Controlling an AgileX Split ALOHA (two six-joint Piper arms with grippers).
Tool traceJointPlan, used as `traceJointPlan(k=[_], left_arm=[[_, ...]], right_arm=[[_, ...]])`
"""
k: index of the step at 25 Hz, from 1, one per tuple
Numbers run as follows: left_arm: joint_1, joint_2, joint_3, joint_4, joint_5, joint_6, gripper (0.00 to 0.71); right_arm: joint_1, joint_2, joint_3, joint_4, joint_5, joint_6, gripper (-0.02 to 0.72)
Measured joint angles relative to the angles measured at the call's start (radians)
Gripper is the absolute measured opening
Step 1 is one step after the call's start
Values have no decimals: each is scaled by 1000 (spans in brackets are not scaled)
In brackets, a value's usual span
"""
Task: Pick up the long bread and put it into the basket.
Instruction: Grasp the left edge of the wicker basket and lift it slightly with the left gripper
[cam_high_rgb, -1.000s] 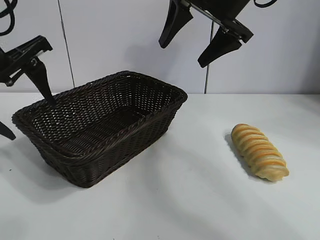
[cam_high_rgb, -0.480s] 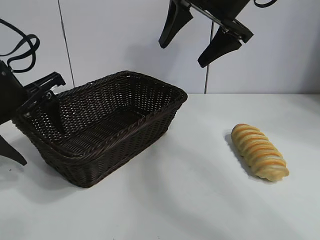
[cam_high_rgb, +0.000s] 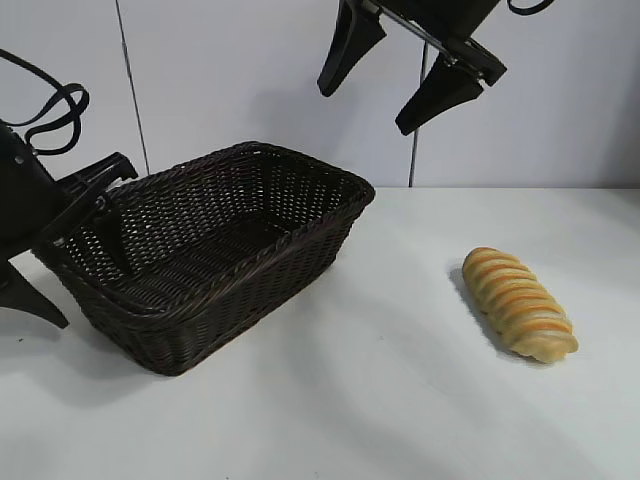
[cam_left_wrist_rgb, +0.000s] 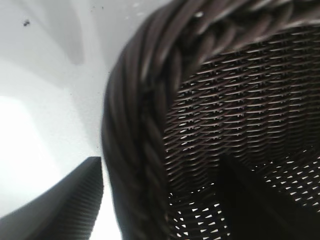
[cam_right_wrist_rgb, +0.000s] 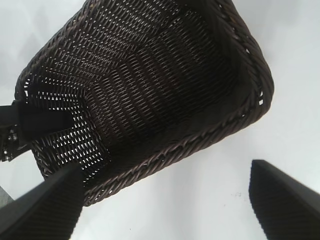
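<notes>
The long bread (cam_high_rgb: 518, 303), golden with orange-brown stripes, lies on the white table at the right, untouched. The dark wicker basket (cam_high_rgb: 250, 262) stands left of centre and is empty. My left gripper (cam_high_rgb: 92, 297) straddles the basket's left end, one finger inside and one outside. In the left wrist view the braided rim (cam_left_wrist_rgb: 145, 125) runs between the fingers of the left gripper (cam_left_wrist_rgb: 160, 165), and a strip of table shows between the outer finger and the rim. My right gripper (cam_high_rgb: 363, 111) hangs open high above the basket's far right corner, holding nothing.
The white table (cam_high_rgb: 380, 400) stretches between basket and bread. A pale wall stands behind. The right wrist view looks down into the basket (cam_right_wrist_rgb: 150, 75), with the right gripper (cam_right_wrist_rgb: 165, 170) over the table beside its rim.
My left gripper has come down and rightward over the basket's left end, and its jaws have narrowed round the rim. The right arm, the bread and the basket have not moved.
</notes>
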Motion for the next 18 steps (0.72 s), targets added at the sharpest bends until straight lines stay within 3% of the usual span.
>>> traceJointPlan(k=[3, 11, 18], left_arm=[[-1, 0, 0, 0, 0, 0, 276], [-1, 0, 0, 0, 0, -23, 146], [-1, 0, 0, -7, -4, -40, 99]], right_arm=[[0, 0, 0, 0, 0, 0, 643], [0, 0, 0, 0, 0, 0, 643], [0, 0, 0, 0, 0, 0, 643]])
